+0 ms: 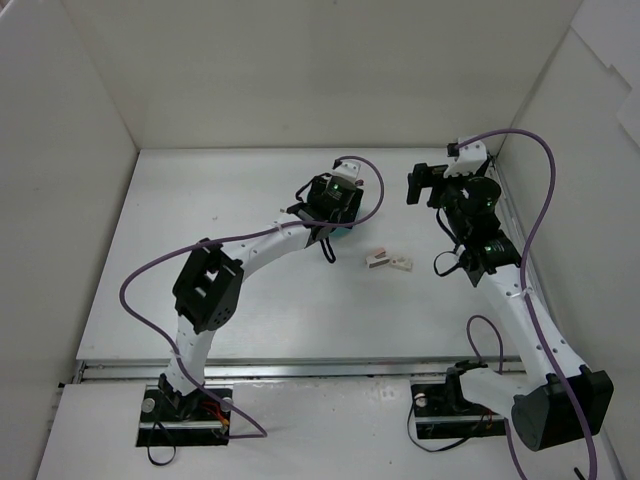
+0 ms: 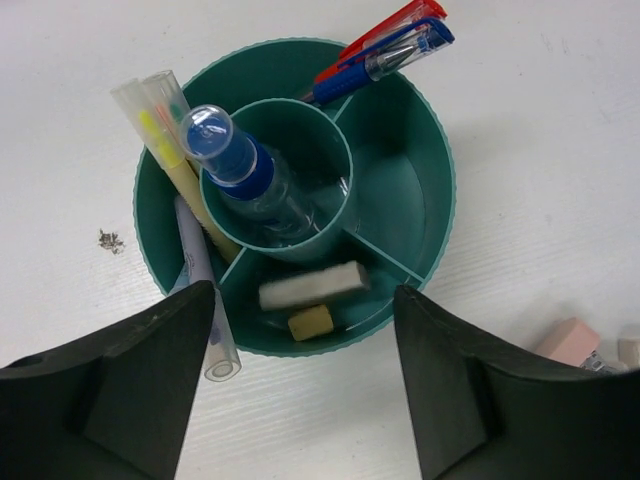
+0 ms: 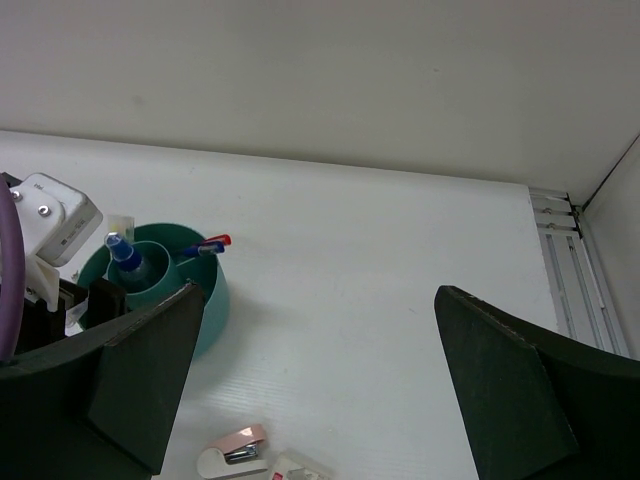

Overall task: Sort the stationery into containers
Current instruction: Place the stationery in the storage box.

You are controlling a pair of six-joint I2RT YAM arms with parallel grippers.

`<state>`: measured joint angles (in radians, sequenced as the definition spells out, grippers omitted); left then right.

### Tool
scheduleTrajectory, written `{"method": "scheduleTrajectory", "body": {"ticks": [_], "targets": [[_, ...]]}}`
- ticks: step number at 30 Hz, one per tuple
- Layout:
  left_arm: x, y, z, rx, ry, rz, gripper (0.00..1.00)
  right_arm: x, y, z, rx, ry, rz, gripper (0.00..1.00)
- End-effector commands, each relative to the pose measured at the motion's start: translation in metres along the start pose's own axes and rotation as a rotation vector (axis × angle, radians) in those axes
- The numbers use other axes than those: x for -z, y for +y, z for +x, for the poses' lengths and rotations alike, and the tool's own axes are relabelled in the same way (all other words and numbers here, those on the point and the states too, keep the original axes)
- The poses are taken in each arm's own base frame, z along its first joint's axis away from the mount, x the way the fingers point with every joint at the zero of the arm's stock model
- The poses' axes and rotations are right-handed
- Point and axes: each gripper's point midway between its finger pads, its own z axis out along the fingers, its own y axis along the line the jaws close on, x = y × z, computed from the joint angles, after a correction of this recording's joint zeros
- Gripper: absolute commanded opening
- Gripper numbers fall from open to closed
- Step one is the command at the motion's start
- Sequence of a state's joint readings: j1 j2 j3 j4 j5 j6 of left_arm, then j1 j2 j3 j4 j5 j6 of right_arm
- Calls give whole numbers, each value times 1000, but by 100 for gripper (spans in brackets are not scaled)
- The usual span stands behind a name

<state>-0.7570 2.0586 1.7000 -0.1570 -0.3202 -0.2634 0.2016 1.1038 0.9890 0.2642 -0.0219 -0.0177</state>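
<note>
The round teal organizer (image 2: pixel 400 175) stands on the white table. Its centre cup holds a clear bottle with a blue cap (image 2: pixel 245 165). A red pen and a blue pen (image 2: pixel 385 45) lean in the far compartment. Yellow and clear pens (image 2: pixel 165 130) lean in the left one. A white eraser (image 2: pixel 313 285) and a beige eraser (image 2: pixel 311 322) lie in the near one. My left gripper (image 2: pixel 305 400) hangs open and empty just above the organizer's near rim; from above it (image 1: pixel 333 205) covers most of the organizer (image 1: pixel 342 233). My right gripper (image 1: pixel 413 187) is open and empty, raised to the right, with the organizer (image 3: pixel 210 290) at its left.
A pink-and-white mini stapler (image 3: pixel 232 452) and a small white box (image 3: pixel 300 468) lie on the table right of the organizer, also seen from above (image 1: pixel 388 261). White walls enclose the table on three sides. A metal rail (image 3: pixel 570 260) runs along the right edge.
</note>
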Motion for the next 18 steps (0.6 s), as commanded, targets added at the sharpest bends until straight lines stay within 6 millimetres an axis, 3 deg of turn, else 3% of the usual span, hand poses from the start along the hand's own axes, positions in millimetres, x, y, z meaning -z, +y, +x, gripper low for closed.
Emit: {"method": "scheduleTrajectory", "body": {"ticks": [1,6,9,10,12,13,15,16,17,18], "targets": [[14,6,-46,39,-102,-9,70,2,-4,-22,-18,-66,16,98],[22,3,-53,39,-115,26,73,8,-1,-12,-45,-21,0,98],[36,-2,-67,34,-149,77,85,12,-2,9,-94,66,25,98],[46,-4,-77,39,-169,107,99,16,-8,23,-108,118,64,98],[58,-9,-88,41,-198,152,100,17,-11,43,-151,177,99,98],[72,-13,-101,43,-227,202,100,19,-9,57,-143,231,86,98],[85,-19,-107,13,-247,260,100,26,-8,72,-61,298,54,98],[103,-20,-118,9,-278,299,100,33,7,84,-29,348,-52,98],[112,-20,-120,-11,-291,321,100,38,12,90,146,373,-167,98],[127,-16,-121,-15,-307,336,100,48,19,109,214,452,-264,98]]}}
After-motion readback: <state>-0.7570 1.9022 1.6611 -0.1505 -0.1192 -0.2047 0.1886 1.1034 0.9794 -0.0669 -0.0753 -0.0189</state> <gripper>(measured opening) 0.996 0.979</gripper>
